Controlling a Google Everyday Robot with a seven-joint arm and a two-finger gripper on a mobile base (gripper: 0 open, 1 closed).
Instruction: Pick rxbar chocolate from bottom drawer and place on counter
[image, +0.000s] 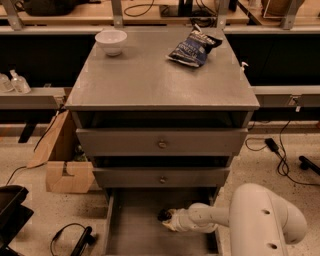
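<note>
The bottom drawer (135, 235) is pulled open at the base of the grey cabinet, showing its flat grey floor. My white arm reaches into it from the right, and the gripper (166, 219) sits low over the drawer floor near its middle. A small dark thing at the gripper's tip (162, 215) may be the rxbar chocolate; I cannot tell for sure. The counter (150, 75) is the broad grey top of the cabinet.
A white bowl (111, 41) stands at the counter's back left and a dark blue snack bag (192, 48) at its back right. Two shut drawer fronts with round knobs (161, 144) sit above the open drawer. A cardboard box (62, 160) stands left of the cabinet; cables lie on the floor.
</note>
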